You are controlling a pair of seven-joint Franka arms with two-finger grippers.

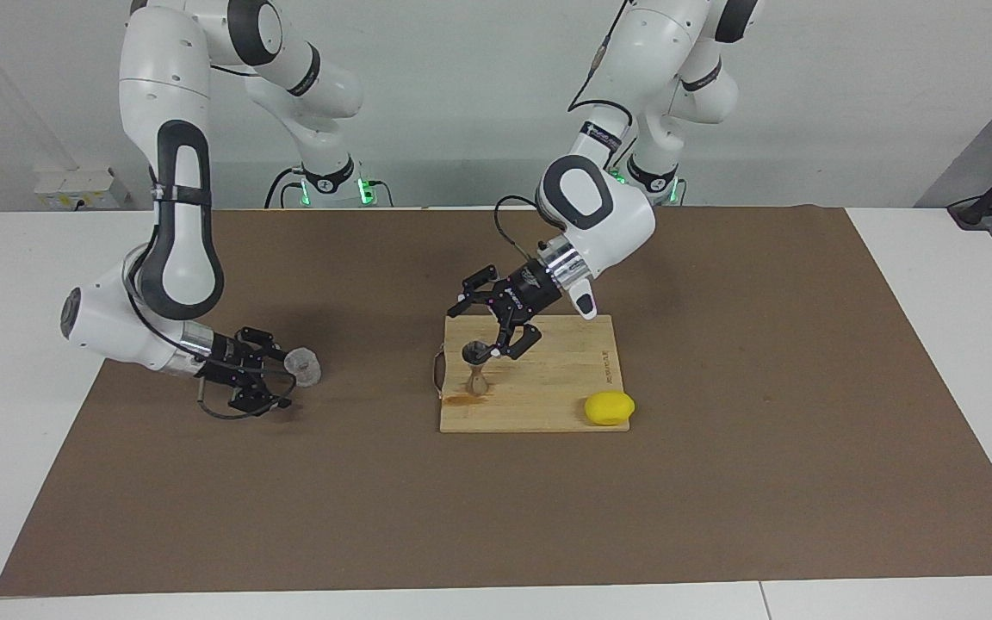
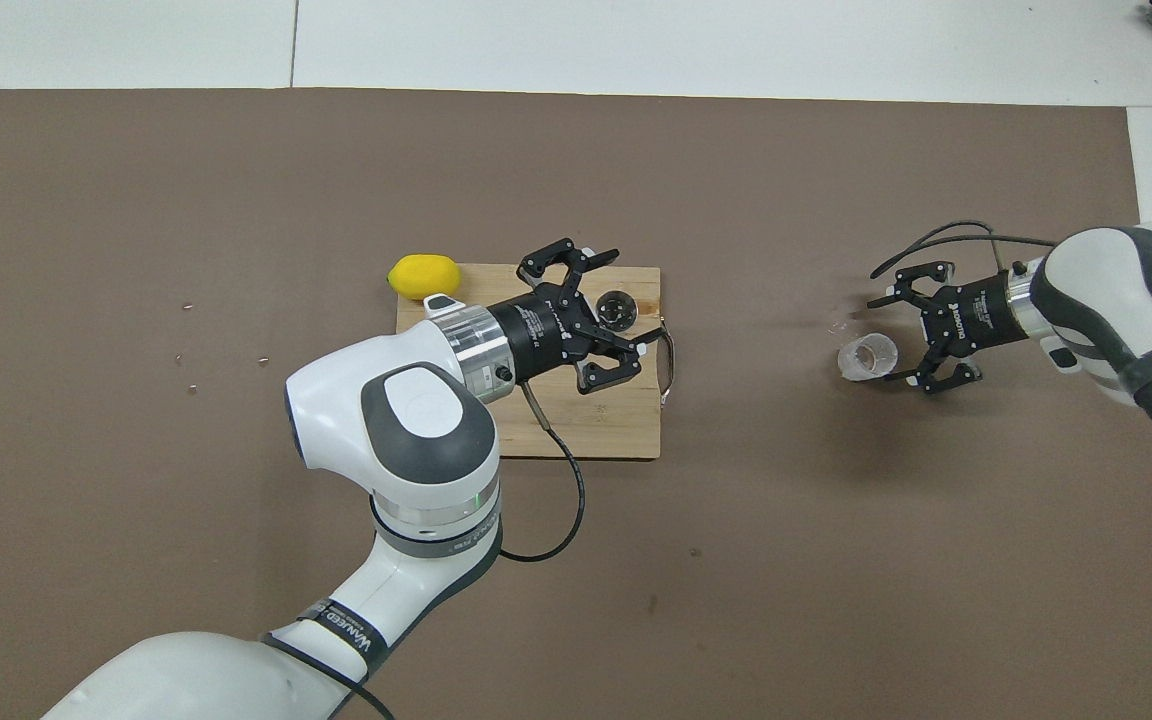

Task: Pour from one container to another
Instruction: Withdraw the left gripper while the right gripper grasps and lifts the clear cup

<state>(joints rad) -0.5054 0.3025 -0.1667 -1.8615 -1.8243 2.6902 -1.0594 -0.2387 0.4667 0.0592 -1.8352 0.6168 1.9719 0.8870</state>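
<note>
One camera sits high across the table, facing the robots. The other looks steeply down from above their end. Both share the brown mat (image 1: 720,482) and cutting board (image 2: 616,430).

Both arms outstretched, only the right one low, left claw (image 1: 496,325) and right claw (image 1: 265,372) agape.
</note>
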